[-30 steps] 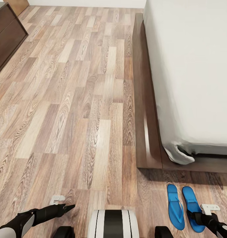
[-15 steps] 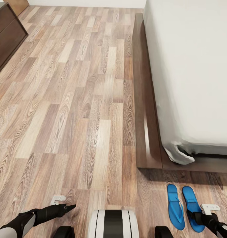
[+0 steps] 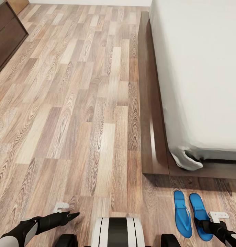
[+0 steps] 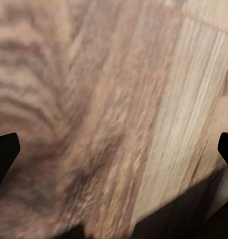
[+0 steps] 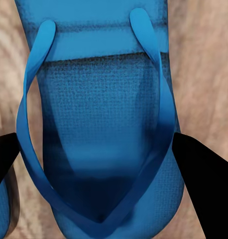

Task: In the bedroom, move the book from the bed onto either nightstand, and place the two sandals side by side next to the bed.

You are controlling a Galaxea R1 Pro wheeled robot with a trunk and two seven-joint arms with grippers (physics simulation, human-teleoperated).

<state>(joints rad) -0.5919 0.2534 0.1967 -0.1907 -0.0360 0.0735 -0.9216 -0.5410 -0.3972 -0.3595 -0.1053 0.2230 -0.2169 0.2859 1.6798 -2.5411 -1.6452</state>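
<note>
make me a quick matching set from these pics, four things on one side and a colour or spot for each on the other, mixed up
Things:
1. sandals
2. mattress
3. bed frame
4. left gripper

Descriptions:
A. dark brown wood, running along the mattress edge
B. black, low over the plank floor
C. bright blue, side by side on the floor past the bed's corner
D. off-white, lying on the frame

Pairs: 1-C, 2-D, 3-A, 4-B
</note>
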